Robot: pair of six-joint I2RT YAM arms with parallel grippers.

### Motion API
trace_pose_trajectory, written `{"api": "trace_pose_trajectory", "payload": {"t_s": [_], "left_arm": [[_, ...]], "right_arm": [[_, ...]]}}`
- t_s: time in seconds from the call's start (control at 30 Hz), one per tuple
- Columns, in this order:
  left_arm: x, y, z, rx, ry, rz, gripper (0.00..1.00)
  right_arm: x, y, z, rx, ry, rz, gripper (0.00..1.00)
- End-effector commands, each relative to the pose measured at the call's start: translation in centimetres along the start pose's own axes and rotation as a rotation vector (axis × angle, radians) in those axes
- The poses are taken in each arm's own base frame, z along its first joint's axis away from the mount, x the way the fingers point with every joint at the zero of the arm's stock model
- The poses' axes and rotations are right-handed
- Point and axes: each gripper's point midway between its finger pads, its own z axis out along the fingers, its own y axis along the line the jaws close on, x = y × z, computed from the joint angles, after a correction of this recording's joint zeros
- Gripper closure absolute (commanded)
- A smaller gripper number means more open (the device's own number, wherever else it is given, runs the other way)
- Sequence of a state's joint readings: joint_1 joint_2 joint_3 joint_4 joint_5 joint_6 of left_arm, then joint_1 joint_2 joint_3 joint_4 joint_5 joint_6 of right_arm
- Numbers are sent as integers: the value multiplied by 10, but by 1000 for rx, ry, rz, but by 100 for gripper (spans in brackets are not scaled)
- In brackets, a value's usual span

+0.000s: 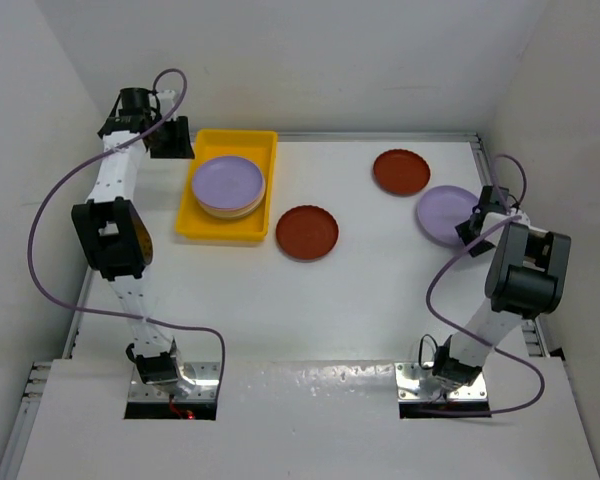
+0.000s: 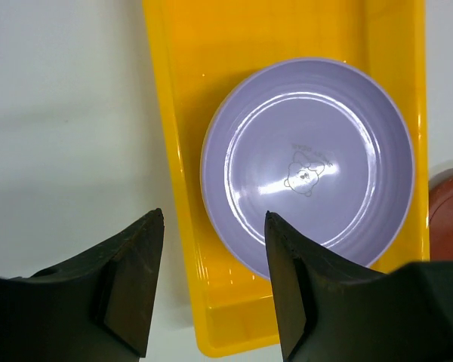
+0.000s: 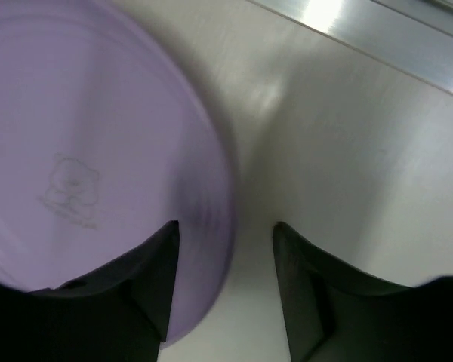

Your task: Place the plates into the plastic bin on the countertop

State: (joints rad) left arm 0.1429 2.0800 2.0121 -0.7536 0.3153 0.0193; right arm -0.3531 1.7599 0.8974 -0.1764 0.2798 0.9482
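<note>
The yellow plastic bin (image 1: 202, 226) stands at the back left and holds a stack of plates topped by a lilac plate (image 1: 227, 181); a cream plate shows under it. My left gripper (image 1: 178, 143) hovers open and empty over the bin's left rim (image 2: 168, 158), with the lilac plate (image 2: 309, 166) just right of it. Two dark red-brown plates (image 1: 307, 232) (image 1: 401, 172) and a second lilac plate (image 1: 442, 214) lie on the white countertop. My right gripper (image 1: 471, 227) is open, its fingers either side of that lilac plate's (image 3: 83, 151) right rim.
A metal rail (image 3: 377, 30) runs along the table edge just beyond the right lilac plate. One red-brown plate (image 2: 449, 219) lies close to the bin's right side. White walls enclose the table on three sides.
</note>
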Motion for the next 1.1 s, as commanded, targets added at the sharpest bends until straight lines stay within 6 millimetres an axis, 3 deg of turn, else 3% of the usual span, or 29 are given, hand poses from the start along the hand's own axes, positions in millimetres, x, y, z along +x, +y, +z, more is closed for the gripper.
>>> {"api": "trace_pose_trajectory", "payload": {"t_s": [0.0,0.03,0.07,0.1,0.23,0.33,0.37,0.4,0.5,0.57,0.6,0.63,0.67,0.7,0.73,0.77,0.8,0.83,0.87,0.9,0.93,1.03,1.07], "left_arm": [[-24,-11,-30,-5,-72,53,41],[-24,-11,-30,-5,-72,53,41],[-26,-12,-34,-6,-81,56,39],[-26,-12,-34,-6,-81,56,39],[-31,-27,-41,30,-92,104,37],[-34,-49,-42,85,-103,167,33],[-37,-62,-47,124,-117,190,33],[-34,-70,-46,153,-110,206,32],[-37,-112,-54,291,-139,293,28],[-35,-143,-62,403,-151,338,27],[-37,-152,-65,434,-161,350,27],[-38,-167,-71,469,-172,377,25],[-40,-174,-74,490,-180,387,25],[-38,-182,-75,518,-183,402,25],[-42,-188,-82,524,-200,416,23],[-40,-198,-82,539,-196,427,23],[-40,-198,-80,522,-193,432,22],[-40,-199,-78,505,-189,436,22],[-38,-205,-76,490,-183,448,22],[-36,-194,-67,405,-162,447,22],[-37,-184,-61,302,-150,454,22],[-34,-167,-51,210,-122,437,22],[-29,-164,-48,221,-111,428,22]], "right_arm": [[-3,17,6,-42,33,36,63],[-1,15,6,-38,39,37,73],[3,10,5,-30,48,56,90],[5,9,4,-30,48,56,98],[-5,-7,-18,-14,-48,75,100],[-34,-8,-53,-5,-233,42,100],[-49,11,-81,-91,-322,-3,100],[-55,15,-89,-95,-367,-23,100],[-62,67,-137,-270,-480,-150,100],[-45,114,-166,-419,-493,-254,100],[-32,145,-191,-516,-495,-319,100],[-22,157,-194,-541,-491,-376,100],[-1,174,-205,-603,-467,-431,100],[29,206,-217,-697,-417,-549,100],[44,219,-223,-738,-389,-598,100],[71,231,-233,-787,-350,-670,100],[104,255,-242,-841,-278,-780,100],[116,264,-247,-862,-266,-814,100],[146,279,-275,-958,-234,-875,100],[163,289,-272,-967,-220,-932,100],[188,296,-282,-1024,-198,-967,100],[197,313,-311,-1133,-186,-940,100],[210,316,-316,-1167,-161,-943,100]]}}
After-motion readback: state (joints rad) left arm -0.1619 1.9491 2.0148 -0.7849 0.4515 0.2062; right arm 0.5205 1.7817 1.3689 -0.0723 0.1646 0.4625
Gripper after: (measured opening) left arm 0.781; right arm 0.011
